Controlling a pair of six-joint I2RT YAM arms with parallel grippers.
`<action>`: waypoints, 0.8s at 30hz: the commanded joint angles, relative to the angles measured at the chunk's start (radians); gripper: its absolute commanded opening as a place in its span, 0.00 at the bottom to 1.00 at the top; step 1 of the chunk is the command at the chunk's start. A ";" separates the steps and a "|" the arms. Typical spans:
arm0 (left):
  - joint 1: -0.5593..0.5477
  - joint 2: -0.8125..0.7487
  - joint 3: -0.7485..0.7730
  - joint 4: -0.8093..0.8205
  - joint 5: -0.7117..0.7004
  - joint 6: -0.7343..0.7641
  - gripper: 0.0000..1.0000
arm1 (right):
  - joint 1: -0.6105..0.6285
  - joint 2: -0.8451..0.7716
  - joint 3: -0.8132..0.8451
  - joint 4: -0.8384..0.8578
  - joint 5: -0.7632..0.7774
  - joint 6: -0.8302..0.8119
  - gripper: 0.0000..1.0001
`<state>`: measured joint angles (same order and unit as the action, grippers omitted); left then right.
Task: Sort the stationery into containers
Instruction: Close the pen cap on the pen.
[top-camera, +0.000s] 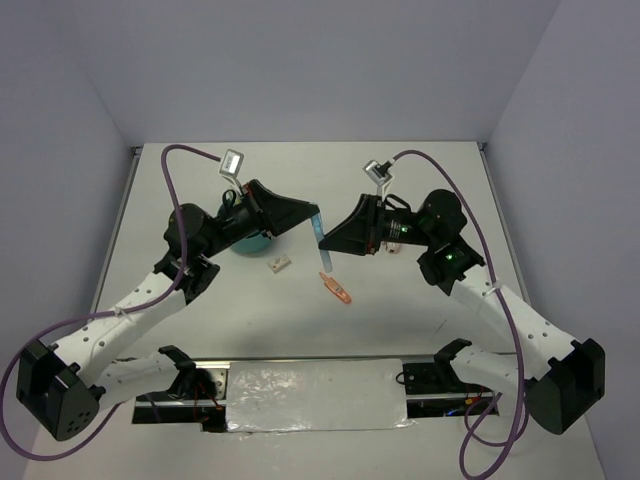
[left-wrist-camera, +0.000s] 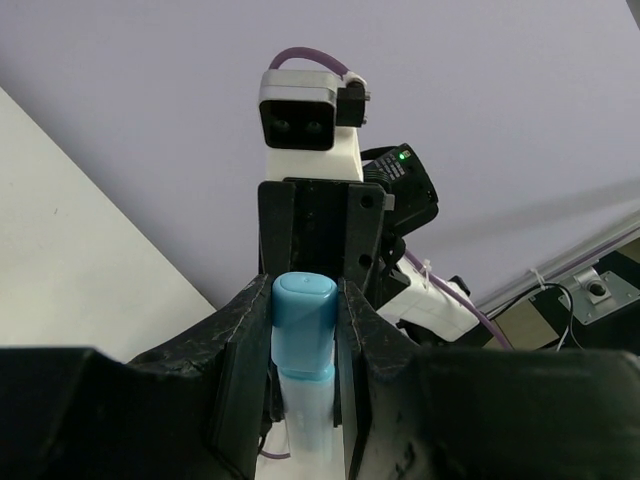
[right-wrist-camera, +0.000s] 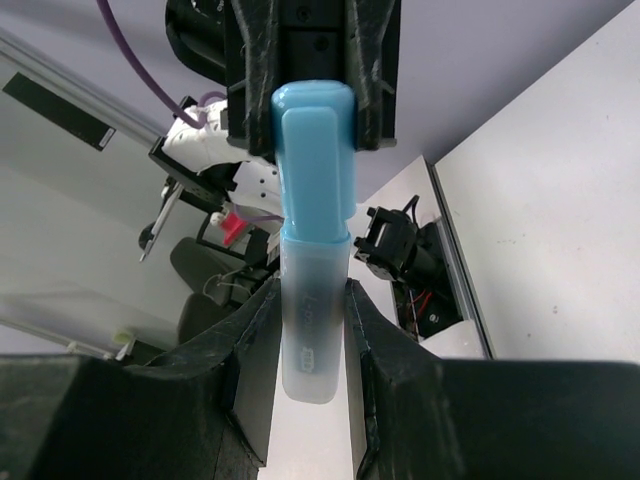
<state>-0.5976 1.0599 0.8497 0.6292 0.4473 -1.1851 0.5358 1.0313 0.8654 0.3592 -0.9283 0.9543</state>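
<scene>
No words, brands or numbers can be read anywhere. The blue marker (right-wrist-camera: 312, 240) bears a small pale printed mark low on its translucent barrel, well below the cap, but it is too blurred to read.

Held aloft, a blue marker (right-wrist-camera: 313, 250) shows a glossy, smooth plastic cap above a frosted, translucent barrel. The fingers (right-wrist-camera: 250, 345) of the right gripper (right-wrist-camera: 308, 320) are matt black plastic, rough-grained with fine ridged layers. The left gripper (left-wrist-camera: 303, 310) has the same coarse, dull finish. The arm shells (top-camera: 130, 310) are smooth white plastic with a faint sheen, and the purple cable (top-camera: 190, 152) has a smooth sheath. The worktop (top-camera: 420, 200) is matt white and lightly speckled. At its near edge a crinkled, shiny film (top-camera: 315, 395) catches the light. The teal organizer (top-camera: 248, 243) and the orange marker (top-camera: 338, 290) look like smooth plastic. The whitish piece (top-camera: 279, 264) is too small to judge.
</scene>
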 joint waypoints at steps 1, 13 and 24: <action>-0.013 -0.032 -0.001 0.061 0.001 0.001 0.00 | -0.007 0.013 0.069 0.069 0.000 0.014 0.00; -0.108 -0.026 -0.049 0.150 -0.030 -0.088 0.00 | -0.059 0.111 0.179 0.296 -0.009 0.099 0.00; -0.152 -0.064 -0.069 0.043 -0.005 -0.033 0.00 | -0.102 0.170 0.329 0.219 -0.012 0.074 0.00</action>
<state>-0.6846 1.0084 0.8005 0.7879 0.2432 -1.2522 0.4702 1.1889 1.0649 0.5060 -1.1446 1.0695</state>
